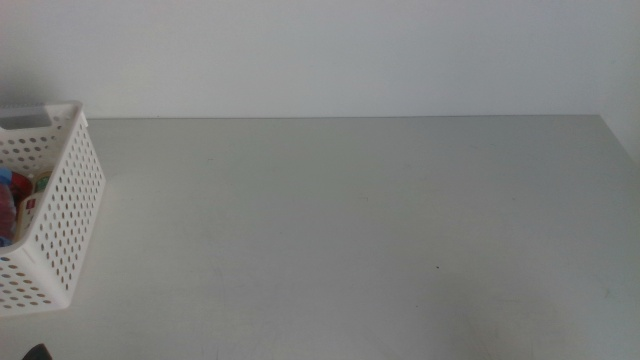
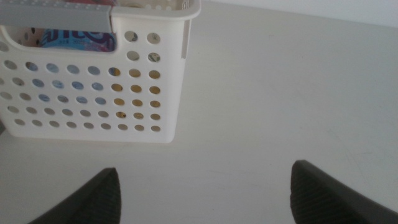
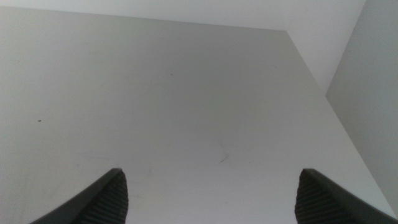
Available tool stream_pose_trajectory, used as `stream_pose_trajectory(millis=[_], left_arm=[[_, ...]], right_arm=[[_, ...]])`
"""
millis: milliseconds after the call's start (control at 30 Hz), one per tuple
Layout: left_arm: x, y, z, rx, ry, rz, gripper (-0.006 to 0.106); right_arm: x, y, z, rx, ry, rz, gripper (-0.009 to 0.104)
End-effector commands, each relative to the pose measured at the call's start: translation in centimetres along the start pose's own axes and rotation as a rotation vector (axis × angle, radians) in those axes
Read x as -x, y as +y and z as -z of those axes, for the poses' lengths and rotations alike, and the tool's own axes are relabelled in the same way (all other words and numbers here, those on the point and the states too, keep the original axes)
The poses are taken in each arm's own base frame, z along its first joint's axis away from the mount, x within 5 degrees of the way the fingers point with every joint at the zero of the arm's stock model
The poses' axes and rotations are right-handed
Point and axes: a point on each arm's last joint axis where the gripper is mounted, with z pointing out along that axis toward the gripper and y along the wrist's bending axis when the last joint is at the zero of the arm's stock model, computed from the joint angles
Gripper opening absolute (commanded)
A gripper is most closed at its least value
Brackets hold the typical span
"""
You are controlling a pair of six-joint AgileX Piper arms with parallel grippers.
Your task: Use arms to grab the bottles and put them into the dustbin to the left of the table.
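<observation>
Left gripper point(image 2: 205, 193) near dustbin point(image 2: 165, 93), jaws spread, empty. Right gripper point(image 3: 208, 196) over bare table point(image 3: 186, 93), jaws spread. Bottles point(image 1: 15, 205) inside dustbin, far left.

Plain light-grey matte table point(image 1: 350, 230), a few tiny dark specks on it. The dustbin point(image 1: 70, 200) is white, its sides dotted with rows of small round holes. Through those holes, red, blue and a touch of yellow show from the bottles point(image 1: 12, 205) inside; close up, a blue-and-purple printed label and amber-yellow behind the perforations. Left hand point(image 2: 205, 193): dark, ribbed fingers. Right hand point(image 3: 208, 196): the same dark ribbing.
</observation>
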Motion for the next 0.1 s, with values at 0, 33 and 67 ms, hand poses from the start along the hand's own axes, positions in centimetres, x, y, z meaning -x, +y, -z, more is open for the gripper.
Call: stream_pose_trajectory(millis=[0,33,67], left_arm=[[0.71,-0.13,0.19,-0.019,-0.100,0.024,0.093],[0.71,-0.13,0.19,-0.019,-0.100,0.024,0.093],[0.71,-0.13,0.18,-0.019,-0.100,0.024,0.093]], right_arm=[[1.01,-0.18,0.29,-0.025,-0.098,0.020,0.075],[1.01,-0.19,0.29,-0.026,-0.098,0.020,0.075],[1.01,-0.19,0.29,-0.025,-0.098,0.019,0.075]])
